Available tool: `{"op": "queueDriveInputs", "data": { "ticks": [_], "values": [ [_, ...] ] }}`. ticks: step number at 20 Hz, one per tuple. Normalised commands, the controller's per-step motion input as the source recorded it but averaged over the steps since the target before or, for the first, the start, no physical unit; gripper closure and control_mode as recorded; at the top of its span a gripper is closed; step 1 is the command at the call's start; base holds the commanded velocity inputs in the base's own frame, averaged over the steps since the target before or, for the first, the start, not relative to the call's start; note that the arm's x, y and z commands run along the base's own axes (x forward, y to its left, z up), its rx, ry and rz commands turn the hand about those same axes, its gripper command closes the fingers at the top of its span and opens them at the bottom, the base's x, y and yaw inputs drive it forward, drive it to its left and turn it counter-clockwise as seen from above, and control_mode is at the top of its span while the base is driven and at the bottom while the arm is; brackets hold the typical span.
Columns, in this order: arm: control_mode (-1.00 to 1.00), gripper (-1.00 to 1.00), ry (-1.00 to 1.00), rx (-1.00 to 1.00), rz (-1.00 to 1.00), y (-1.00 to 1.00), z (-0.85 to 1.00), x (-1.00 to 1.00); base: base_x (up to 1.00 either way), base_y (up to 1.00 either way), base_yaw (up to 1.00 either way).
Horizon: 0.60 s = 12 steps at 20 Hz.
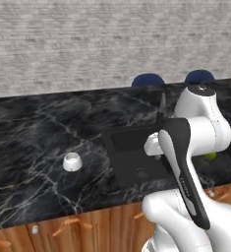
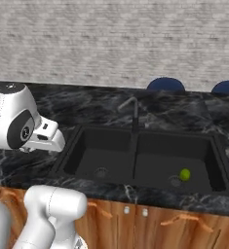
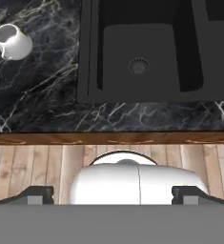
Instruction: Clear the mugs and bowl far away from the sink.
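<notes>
The end effector hung over the tabletop's front edge with its fingertips spread wide apart, holding nothing. Beyond it lay the black marble tabletop and the black double-basin sink, a small green ball in its right basin. A white mug stood on the tabletop left of the sink, near its left basin.

I'm in a kitchen: black double-basin sink with arched faucet, black marble table, wooden cabinet fronts, grey brick wall.
</notes>
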Motion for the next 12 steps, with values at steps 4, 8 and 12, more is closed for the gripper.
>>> {"op": "queueDriveInputs", "data": {
  "ticks": [4, 8, 12],
  "values": [
    [1.00, -1.00, 0.00, 0.00, 0.00, 0.00, 0.00, 0.00, -0.05, 1.00, -0.07],
    [1.00, -1.00, 0.00, 0.00, 0.00, 0.00, 0.00, 0.00, -0.01, 1.00, -0.04],
    [1.00, -1.00, 0.00, 0.00, 0.00, 0.00, 0.00, 0.00, 0.00, 0.23, 0.00]
  ]
}}
